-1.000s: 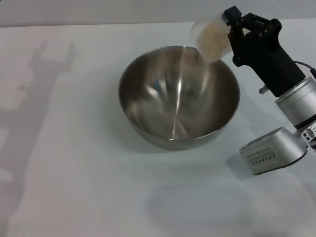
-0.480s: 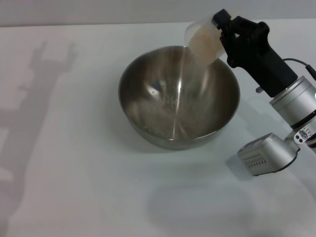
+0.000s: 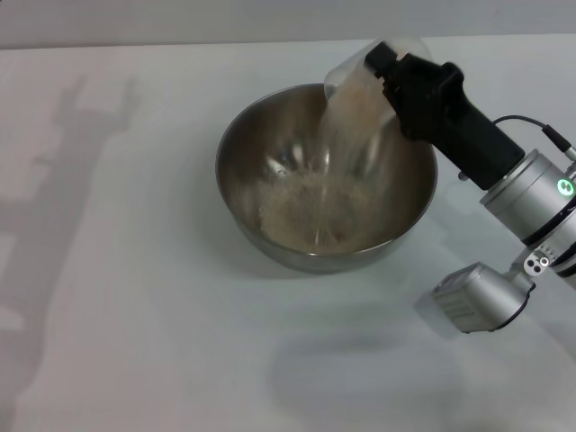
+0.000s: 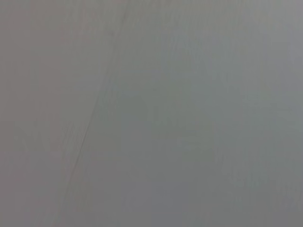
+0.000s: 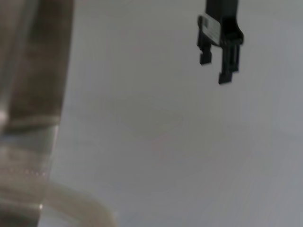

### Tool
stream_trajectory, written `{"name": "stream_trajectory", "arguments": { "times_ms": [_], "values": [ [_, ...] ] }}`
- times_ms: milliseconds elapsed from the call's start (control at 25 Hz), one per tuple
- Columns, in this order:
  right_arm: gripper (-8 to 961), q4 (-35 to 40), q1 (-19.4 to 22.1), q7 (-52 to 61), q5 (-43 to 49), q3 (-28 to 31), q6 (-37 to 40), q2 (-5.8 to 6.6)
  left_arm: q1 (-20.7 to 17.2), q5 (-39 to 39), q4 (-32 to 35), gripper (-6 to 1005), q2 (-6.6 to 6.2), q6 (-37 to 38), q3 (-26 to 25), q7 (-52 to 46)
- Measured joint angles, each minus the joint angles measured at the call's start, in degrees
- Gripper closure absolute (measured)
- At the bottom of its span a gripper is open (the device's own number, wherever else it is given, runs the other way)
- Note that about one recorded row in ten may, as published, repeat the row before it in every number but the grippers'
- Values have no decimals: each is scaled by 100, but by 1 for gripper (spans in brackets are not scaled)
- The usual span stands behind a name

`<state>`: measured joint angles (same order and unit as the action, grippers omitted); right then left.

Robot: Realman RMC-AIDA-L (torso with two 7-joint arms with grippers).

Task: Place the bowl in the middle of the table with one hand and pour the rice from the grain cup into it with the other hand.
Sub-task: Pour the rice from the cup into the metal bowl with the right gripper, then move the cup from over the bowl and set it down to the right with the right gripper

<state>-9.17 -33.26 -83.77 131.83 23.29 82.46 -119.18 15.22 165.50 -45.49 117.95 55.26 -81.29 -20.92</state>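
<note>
Steel bowl (image 3: 236,202) upright near the middle of the table (image 3: 135,342), shiny inside, a soft shadow on the white top around its base. Inside it a pale heap of rice (image 3: 301,214), spread over the bottom and a little up the near wall, loose grains flicking about where the stream lands.

Above the far right rim, the cup (image 3: 347,76) — clear plastic, tipped steeply with its mouth down towards the bowl's inside. Pouring in a pale stream from the lip down to the heap, the falling part blurred. Some rice seen through the cup's wall; how much, hard to tell.

Right gripper (image 3: 385,65) clamped on the cup from the cup's right side, black fingers closed against the plastic, holding it clear of the rim and not touching the steel. Behind it the black body slanting down and to the right into the silver wrist, with a green light (image 3: 565,187) on the silver part and a thin black cable (image 3: 531,120) looping beside it. Below the wrist, a silver housing (image 3: 475,299) hanging above the table, its own shadow beneath.

Left gripper (image 5: 217,71) seen only from the right wrist camera — small and far off, black, hanging over bare table, well apart from bowl and cup. Open, its fingers apart. In the head view, only a tall grey arm-shaped shadow (image 3: 63,207) on the left of the table.

Left wrist view: a plain grey surface, nothing more to make out.
</note>
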Motion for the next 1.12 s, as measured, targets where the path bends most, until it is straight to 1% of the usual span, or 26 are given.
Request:
{"name": "stream_trajectory", "arguments": {
  "times_ms": [440,760,1120],
  "values": [
    [939,474,-195,-451,454,0,108,6,-2,0,47,201,0,-13,0,0],
    [940,772,-400,-618,735,-53,156,13,22,0,23,201,0,-262,-9,0],
    [939,1135,-572,-1054,747,-252,227,26,62,0,18,201,0,-336,-36,0]
  ]
}}
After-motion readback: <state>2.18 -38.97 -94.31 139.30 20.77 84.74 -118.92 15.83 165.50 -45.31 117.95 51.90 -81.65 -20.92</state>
